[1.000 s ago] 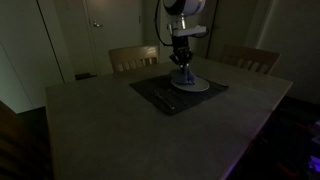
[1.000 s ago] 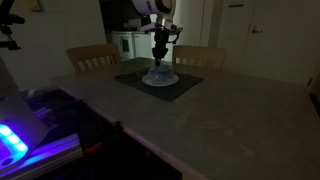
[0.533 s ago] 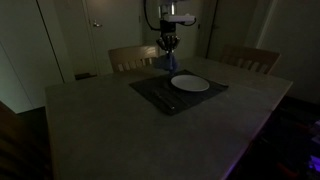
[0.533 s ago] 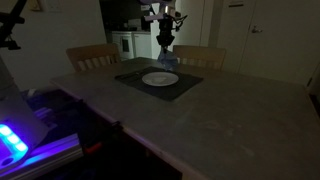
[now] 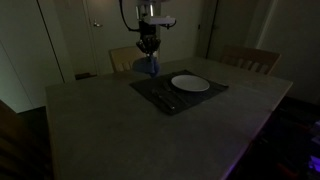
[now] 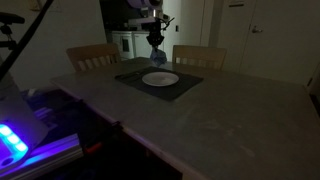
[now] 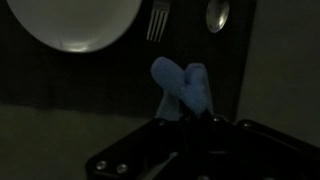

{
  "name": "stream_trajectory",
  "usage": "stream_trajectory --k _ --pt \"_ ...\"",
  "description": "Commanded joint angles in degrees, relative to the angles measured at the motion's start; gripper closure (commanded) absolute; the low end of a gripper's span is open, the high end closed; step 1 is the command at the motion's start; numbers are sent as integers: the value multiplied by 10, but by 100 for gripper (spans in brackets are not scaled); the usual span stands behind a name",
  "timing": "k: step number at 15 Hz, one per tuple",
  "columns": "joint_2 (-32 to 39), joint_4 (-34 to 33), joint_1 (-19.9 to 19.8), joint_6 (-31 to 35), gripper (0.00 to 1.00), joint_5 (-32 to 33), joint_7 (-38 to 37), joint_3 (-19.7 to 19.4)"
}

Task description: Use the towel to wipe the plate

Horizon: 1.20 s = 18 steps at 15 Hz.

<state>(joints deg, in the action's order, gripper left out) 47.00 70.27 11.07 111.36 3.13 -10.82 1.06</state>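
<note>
A white plate [image 5: 190, 83] sits on a dark placemat [image 5: 178, 93] at the table's far side; it shows in both exterior views [image 6: 160, 78] and at the top left of the wrist view [image 7: 85, 22]. My gripper [image 5: 148, 48] hangs high above the placemat's far corner, away from the plate, shut on a blue towel [image 5: 149, 65] that dangles below it. The towel also shows in an exterior view [image 6: 156, 58] and in the wrist view [image 7: 183, 88], hanging from the jaws [image 7: 187, 120].
A fork [image 7: 157, 20] and a spoon [image 7: 217, 14] lie on the placemat beside the plate. Wooden chairs [image 5: 128, 58] [image 5: 250, 58] stand behind the table. The room is dim. A purple-lit device [image 6: 15, 140] sits near the table's edge.
The gripper lifted off the plate with the towel and moved up and sideways, away from the plate, toward the placemat's far corner.
</note>
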Motion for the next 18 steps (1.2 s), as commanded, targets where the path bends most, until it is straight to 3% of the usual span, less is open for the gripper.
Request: stream_trajectory --k 1,7,18 --pt "33 -35 14 -19 98 15 3 -1" --pt "56 -21 33 -12 98 47 -39 -19" --pt "66 -11 38 -13 98 42 -44 -9"
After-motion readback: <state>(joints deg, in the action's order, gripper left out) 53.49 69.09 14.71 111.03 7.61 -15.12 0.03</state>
